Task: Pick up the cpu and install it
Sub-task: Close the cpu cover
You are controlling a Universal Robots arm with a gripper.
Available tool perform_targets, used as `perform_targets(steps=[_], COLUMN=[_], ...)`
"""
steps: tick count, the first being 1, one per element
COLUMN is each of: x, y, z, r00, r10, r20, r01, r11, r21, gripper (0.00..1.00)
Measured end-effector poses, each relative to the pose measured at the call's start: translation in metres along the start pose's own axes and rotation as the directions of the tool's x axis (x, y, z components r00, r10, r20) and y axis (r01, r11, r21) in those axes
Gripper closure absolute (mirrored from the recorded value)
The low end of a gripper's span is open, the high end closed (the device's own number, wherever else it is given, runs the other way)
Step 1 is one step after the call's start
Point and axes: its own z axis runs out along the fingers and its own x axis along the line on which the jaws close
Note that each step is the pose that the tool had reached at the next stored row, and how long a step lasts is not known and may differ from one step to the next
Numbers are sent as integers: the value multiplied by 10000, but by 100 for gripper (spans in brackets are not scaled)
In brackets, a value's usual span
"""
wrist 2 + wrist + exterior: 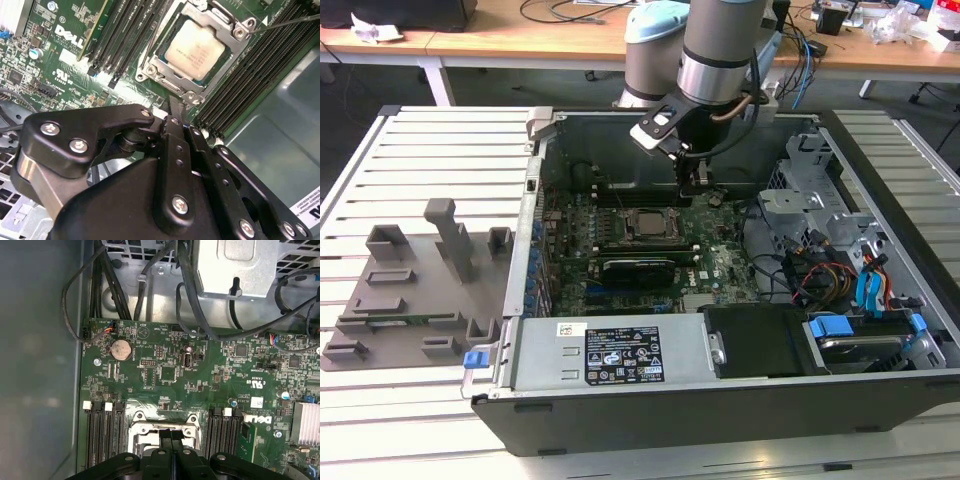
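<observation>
Cpu lay flat in the metal socket frame on the green board, its pale silvery top facing up and the frame closing round its edges. In the exterior view the cpu sat near the middle of the board, inside an open computer case that rested on a slatted surface. A grey fixture block stood on the same surface, right beside the case, toward the exterior view's left.

The hand was empty, its two black fingers pressed together with nothing between them. In both wrist views the fingertips pointed down just beside the edge of the socket frame, and in the exterior view the hand hung low over the board, to the exterior view's right of the cpu. It seemed to stand just clear of the frame, though contact could not be ruled out from these angles. Black memory slots ran along both sides of the socket.
</observation>
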Motion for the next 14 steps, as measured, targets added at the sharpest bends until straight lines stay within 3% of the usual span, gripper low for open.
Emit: perform_targets(steps=[5, 14], x=[5, 19], y=[-71, -246], z=[20, 133], r00=[10000, 10000], r10=[-1, -1], r20=[1, 1], r01=[1, 1], r11=[10000, 10000], r21=[0, 0], gripper=[89, 89])
